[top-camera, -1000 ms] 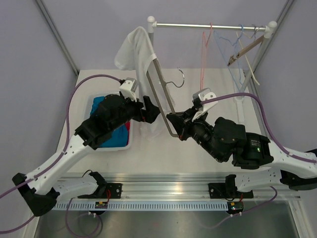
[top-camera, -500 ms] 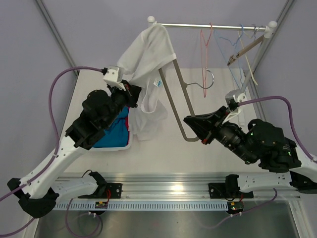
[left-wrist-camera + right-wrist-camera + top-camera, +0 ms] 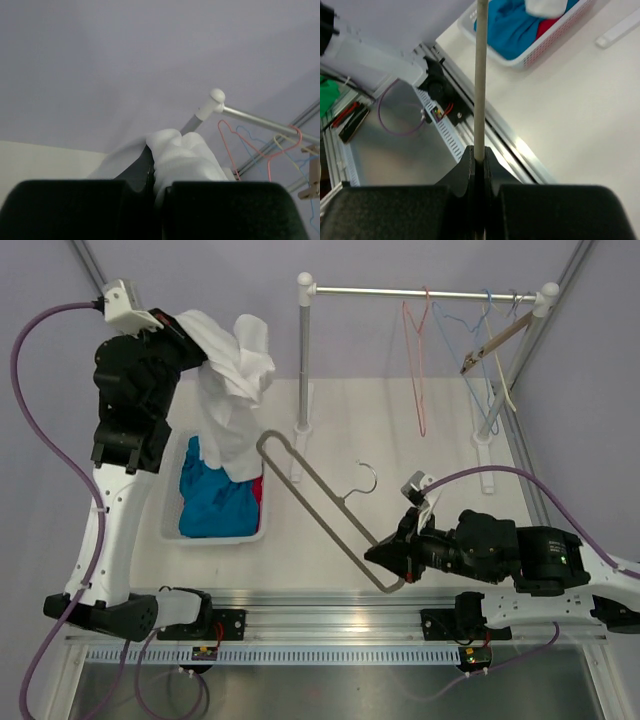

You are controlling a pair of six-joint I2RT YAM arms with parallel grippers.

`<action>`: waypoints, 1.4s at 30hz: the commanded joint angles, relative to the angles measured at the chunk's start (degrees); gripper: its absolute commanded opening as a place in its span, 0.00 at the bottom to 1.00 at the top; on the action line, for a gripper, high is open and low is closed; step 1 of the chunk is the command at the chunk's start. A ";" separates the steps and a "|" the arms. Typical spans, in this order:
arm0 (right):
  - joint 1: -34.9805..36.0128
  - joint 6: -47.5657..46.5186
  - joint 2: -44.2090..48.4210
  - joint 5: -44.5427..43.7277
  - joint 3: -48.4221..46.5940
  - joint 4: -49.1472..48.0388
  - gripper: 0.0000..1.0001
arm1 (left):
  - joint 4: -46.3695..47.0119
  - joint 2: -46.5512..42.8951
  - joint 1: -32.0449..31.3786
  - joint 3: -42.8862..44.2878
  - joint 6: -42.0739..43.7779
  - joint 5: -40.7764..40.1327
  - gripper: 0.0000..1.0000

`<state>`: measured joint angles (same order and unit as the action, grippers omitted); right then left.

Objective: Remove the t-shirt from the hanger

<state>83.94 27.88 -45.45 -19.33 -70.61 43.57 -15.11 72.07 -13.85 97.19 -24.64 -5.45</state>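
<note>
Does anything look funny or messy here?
A little. The white t-shirt is scrunched in the left gripper, dangling over the basket of clothes. The right gripper holds the bare grey hanger slanted. On the rail, a wooden hanger hangs crooked.

The white t-shirt hangs bunched high at far left; the bare grey hanger slants across the middle, apart.

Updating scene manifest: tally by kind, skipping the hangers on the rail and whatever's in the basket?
White t-shirt: 1
Grey hanger: 1
Basket: 1
Clothes rail: 1
Total: 4
</note>
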 commanded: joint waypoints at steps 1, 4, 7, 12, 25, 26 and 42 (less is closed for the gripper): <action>-0.18 2.27 5.28 13.07 1.00 1.78 0.00 | 2.20 0.96 4.52 10.01 -8.75 7.82 0.00; -0.27 1.74 4.85 18.10 0.12 4.67 0.00 | 1.14 1.66 8.30 14.94 -11.04 10.63 0.00; -0.27 1.56 1.52 16.09 -0.41 8.81 0.00 | 0.08 1.15 12.26 15.76 -13.67 13.62 0.00; -0.27 0.87 -0.69 10.02 -2.78 7.15 0.00 | 1.22 -5.09 12.79 3.38 -14.30 12.67 0.00; -0.18 4.64 3.09 4.22 -2.87 8.81 0.00 | 4.57 -18.45 16.22 -24.21 -12.89 6.43 0.00; -0.27 4.90 3.09 4.04 -2.78 8.46 0.00 | 4.57 -19.07 16.31 -25.72 -12.89 5.72 0.00; -0.18 1.56 -11.75 -18.53 -16.83 14.51 0.00 | 3.69 -23.90 16.40 -53.76 -18.43 7.65 0.49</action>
<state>83.94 31.70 -54.11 -28.16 -82.02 56.71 -13.69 49.12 2.33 45.12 -42.72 -0.97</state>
